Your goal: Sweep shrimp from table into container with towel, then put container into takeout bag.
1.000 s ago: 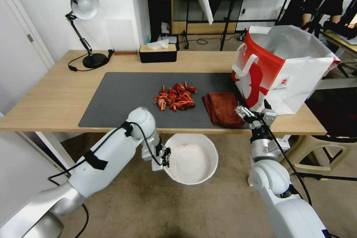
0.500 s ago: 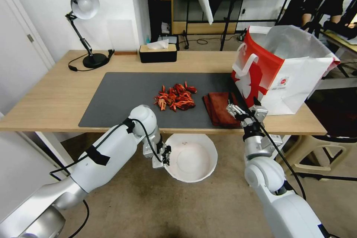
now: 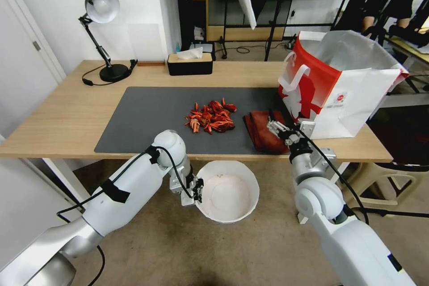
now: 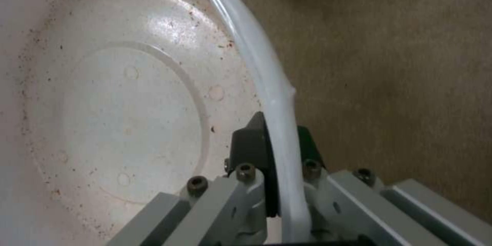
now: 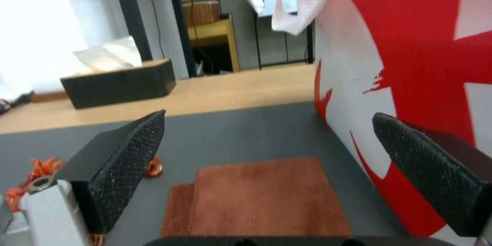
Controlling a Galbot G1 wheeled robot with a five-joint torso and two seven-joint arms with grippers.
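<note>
Head view showed the towel (image 3: 264, 131) lying flat on the grey mat (image 3: 156, 116), its long side running from the bench (image 3: 58, 120) front edge toward the back, between the shrimp (image 3: 211, 117) and the bag (image 3: 339, 85). Right gripper (image 3: 285, 132) hovered over it, fingers (image 5: 128, 161) spread wide, holding nothing. Left gripper (image 3: 195, 189), below the bench edge, pinched the bowl (image 3: 228, 191) rim.

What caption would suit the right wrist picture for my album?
Open right pincer poised above the folded rust-red towel, beside the red-and-white takeout bag.
</note>
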